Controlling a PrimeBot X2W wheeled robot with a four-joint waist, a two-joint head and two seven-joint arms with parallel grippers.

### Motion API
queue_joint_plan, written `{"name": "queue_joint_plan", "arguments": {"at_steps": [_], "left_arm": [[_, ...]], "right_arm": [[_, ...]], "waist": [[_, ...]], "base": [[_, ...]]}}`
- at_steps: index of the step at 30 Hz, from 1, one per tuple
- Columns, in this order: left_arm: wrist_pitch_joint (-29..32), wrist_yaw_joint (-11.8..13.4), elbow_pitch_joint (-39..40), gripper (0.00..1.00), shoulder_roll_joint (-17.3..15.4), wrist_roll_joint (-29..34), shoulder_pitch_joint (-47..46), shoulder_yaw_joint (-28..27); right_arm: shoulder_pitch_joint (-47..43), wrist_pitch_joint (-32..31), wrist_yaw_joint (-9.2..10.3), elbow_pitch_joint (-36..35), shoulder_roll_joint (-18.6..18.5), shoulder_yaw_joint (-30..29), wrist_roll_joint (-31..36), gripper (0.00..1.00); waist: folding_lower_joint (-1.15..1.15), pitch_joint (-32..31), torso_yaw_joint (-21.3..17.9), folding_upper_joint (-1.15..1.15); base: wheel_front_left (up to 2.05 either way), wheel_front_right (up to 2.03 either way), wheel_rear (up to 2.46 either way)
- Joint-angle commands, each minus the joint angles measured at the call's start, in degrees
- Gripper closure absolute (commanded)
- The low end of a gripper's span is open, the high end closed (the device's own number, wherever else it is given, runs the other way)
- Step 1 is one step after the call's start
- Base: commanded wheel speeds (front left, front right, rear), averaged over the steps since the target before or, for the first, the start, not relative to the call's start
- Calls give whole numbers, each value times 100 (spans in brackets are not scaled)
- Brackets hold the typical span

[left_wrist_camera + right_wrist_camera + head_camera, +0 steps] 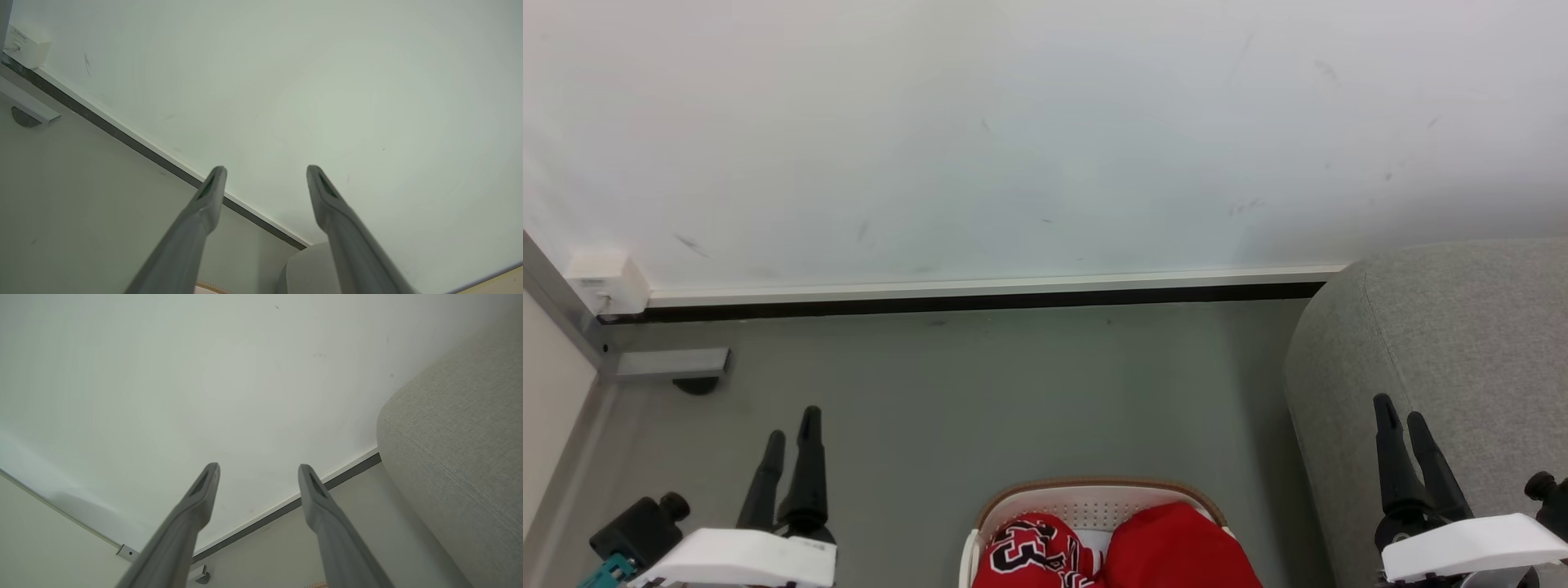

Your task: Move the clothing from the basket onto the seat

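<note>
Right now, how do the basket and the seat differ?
The basket is white perforated plastic with a brown rim; the seat is light-grey fabric. The basket is far smaller and lower than the seat. The basket holds the red clothing; none lies on the seat's visible part. Both stand on the grey floor and have rounded outlines.

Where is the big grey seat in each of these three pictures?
Head view: the seat takes up the right side, lower half.
Left wrist view: its rounded corner at the bottom edge, right of centre.
Right wrist view: all down the right side.
Shared landmark: the dark skirting strip, ending at the seat in every view.
</note>
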State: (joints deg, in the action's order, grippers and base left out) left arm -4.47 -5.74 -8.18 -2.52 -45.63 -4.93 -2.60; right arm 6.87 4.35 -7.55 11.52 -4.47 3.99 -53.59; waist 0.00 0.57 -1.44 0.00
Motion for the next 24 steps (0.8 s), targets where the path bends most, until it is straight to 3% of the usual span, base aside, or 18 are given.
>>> {"name": "queue_joint_plan", "arguments": {"at_steps": [1, 5, 24], "left_arm": [[-65, 63, 100, 0, -65, 350, -59, 46], [-142, 197, 39, 0, -85, 698, -28, 77], [-432, 351, -19, 0, -202, 1822, -5, 248]], "right_arm": [[155, 74, 5, -45, -81, 71, 363, 0], [166, 146, 5, -3, -81, 93, 852, 0], [211, 442, 7, 135, -36, 74, 2115, 0]], "waist": [[0, -6, -6, 0], [0, -21, -14, 0], [0, -21, -70, 0]], "base": [[0, 0, 0], [0, 0, 0], [0, 0, 0]]}}
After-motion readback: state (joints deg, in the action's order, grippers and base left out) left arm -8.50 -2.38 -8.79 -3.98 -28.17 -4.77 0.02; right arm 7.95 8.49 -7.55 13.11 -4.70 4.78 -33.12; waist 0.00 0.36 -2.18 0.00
